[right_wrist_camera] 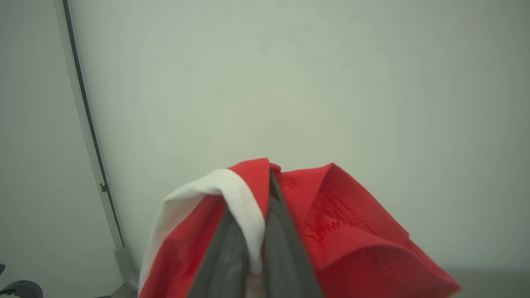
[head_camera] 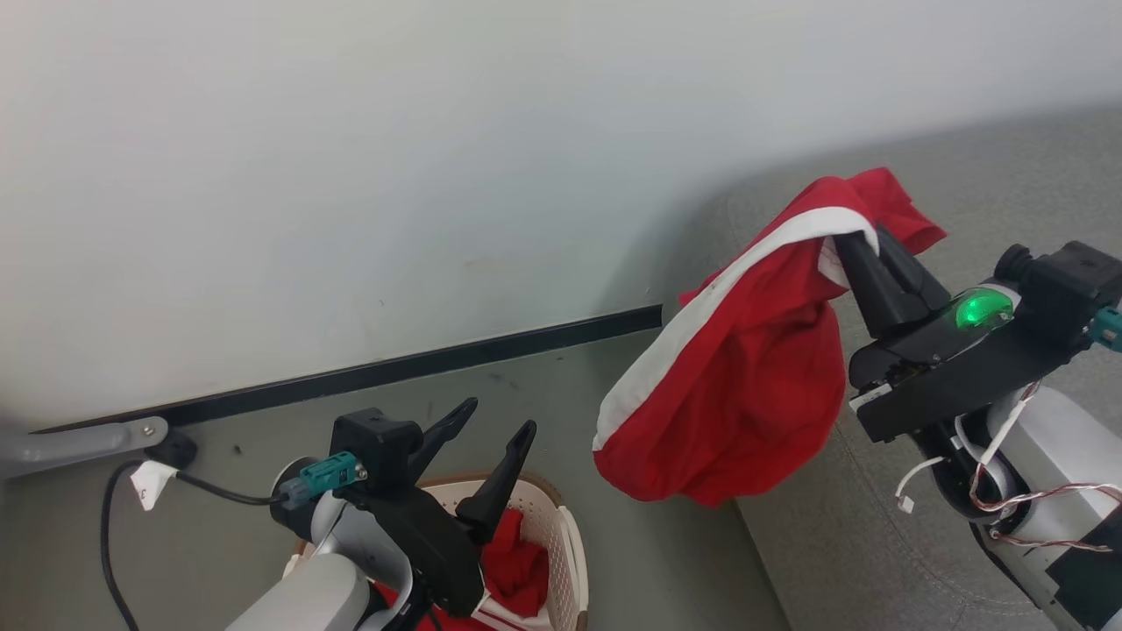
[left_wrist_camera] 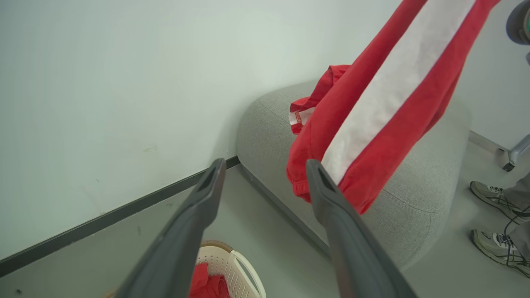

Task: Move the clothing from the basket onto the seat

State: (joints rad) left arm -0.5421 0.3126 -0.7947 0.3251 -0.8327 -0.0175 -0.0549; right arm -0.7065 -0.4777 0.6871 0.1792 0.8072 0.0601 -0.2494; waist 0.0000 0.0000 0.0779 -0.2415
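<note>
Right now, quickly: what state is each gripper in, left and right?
Left gripper: open, holding nothing, over the basket.
Right gripper: shut on a red garment, which hangs in the air.

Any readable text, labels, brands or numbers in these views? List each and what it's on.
No text can be read.
White label on the red garment: reddish marks, too blurred to read.
White tag on the black cable: one dark mark, too small to read.
</note>
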